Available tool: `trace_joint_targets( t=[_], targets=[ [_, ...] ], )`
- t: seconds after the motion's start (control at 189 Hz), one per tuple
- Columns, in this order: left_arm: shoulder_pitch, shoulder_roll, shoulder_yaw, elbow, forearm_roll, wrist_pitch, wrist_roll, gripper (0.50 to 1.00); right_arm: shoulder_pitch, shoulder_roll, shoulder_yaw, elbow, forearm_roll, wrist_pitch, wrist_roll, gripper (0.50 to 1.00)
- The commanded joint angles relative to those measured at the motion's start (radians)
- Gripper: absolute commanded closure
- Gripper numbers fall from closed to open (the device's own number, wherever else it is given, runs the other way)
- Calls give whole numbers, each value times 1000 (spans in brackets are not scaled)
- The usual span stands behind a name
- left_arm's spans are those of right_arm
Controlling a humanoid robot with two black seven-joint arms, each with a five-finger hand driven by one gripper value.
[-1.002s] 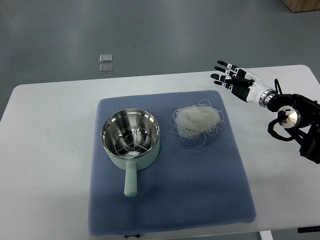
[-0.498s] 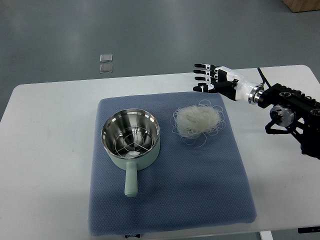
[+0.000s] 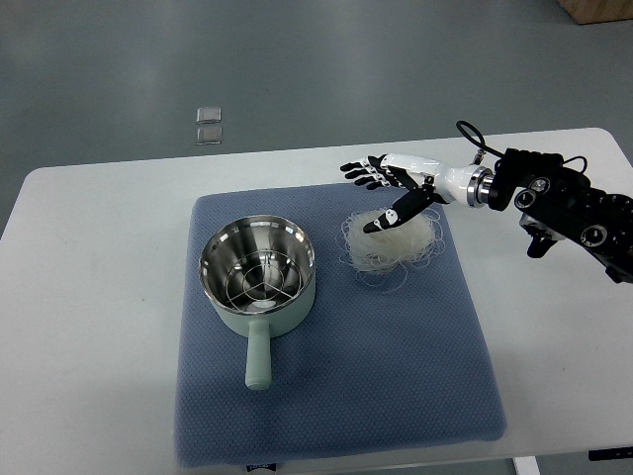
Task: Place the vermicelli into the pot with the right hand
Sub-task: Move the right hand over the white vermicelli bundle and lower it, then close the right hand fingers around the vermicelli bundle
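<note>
Vermicelli (image 3: 388,240) on mat, right robot hand (image 3: 391,188) spread above

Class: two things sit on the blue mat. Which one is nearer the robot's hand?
The vermicelli, the white tangled nest on the mat's right part. The open right hand hovers just over it, while the pale green pot sits farther left.

Blue mat (image 3: 396,376) laid flat at centre of white table (image 3: 99,297). Two small clear squares (image 3: 209,125) on grey floor (image 3: 316,69) at 11 o'clock, touching. Brown box corner (image 3: 598,10) at 1 o'clock.
</note>
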Motion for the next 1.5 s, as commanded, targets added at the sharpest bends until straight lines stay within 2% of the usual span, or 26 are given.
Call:
trace_joint_targets(
  t=[0.0, 0.472, 0.647, 1.113, 1.219, 1.288, 1.368, 1.495],
  targets=[
    [0, 0, 0, 0, 0, 0, 0, 500, 23, -2, -14, 0, -5, 0, 16, 572],
    [0, 0, 0, 0, 0, 1, 0, 500, 92, -12, -185, 0, -189, -11, 36, 572],
    [0, 0, 0, 0, 0, 0, 0, 500, 84, -9, -212, -11, -245, -77, 38, 572],
    [0, 0, -2, 0, 0, 0, 0, 500, 80, -5, -306, -12, -265, -170, 41, 572],
    [0, 0, -2, 0, 0, 1, 0, 500, 76, 0, -309, -12, -283, -232, 47, 579],
    [0, 0, 0, 0, 0, 0, 0, 500, 70, 0, -340, -12, -291, -268, 48, 593],
    [0, 0, 0, 0, 0, 0, 0, 500, 70, 3, -386, -12, -291, -333, 53, 670],
    [0, 0, 0, 1, 0, 0, 0, 500, 70, 3, -450, -12, -297, -419, 91, 732]
  ],
)
